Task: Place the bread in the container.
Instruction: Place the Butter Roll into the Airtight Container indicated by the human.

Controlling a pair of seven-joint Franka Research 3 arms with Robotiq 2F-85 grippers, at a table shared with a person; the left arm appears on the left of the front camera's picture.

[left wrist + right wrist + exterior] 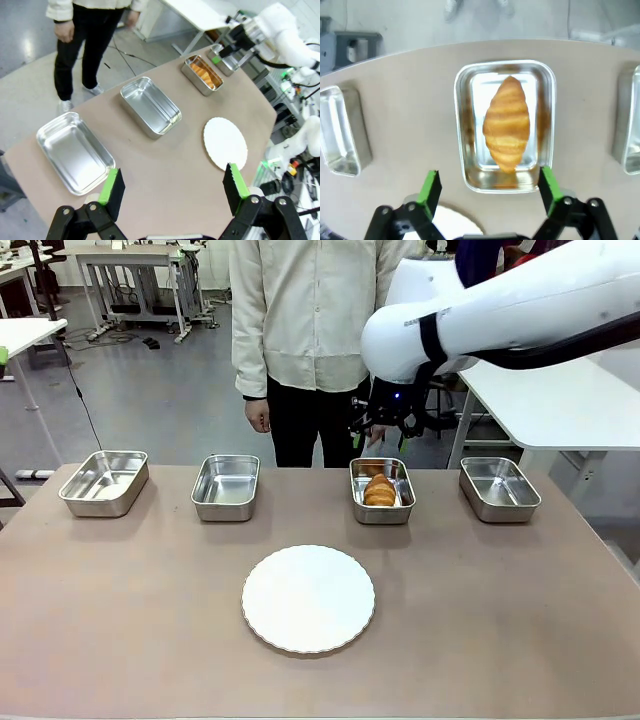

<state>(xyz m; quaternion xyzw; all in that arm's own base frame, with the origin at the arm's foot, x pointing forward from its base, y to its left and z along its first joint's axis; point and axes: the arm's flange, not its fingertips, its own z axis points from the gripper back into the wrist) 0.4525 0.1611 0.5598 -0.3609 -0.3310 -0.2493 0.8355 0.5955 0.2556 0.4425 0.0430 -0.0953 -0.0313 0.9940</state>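
The bread (379, 490) lies inside the container (382, 511), the third of four steel pans in a row along the far side of the table (500, 620) as the front view shows it; the roll rests lengthwise on the pan floor, touching nothing else; in the right wrist view the bread (507, 131) sits in the middle of the container (462, 125), with bare shiny metal around it.

The right gripper (385, 425) hangs above the near end of that pan, clear of the bread; in its own wrist view the right gripper (489, 187) has its green pads spread wide apart with nothing between them, held above the near rim of the pan.

The left gripper (172, 187) is also spread wide and holds nothing; it hovers high by the left end of the table, facing the first pan (75, 152); the second pan (150, 106) lies beyond it.

A white plate (308, 599) rests near the middle of the table, apart from the pans; the fourth pan (499, 488) stands at the right end of the row.

A person (300, 330) in a pale shirt stands at the far side, arms down, one hand (259, 417) hanging near the hip.
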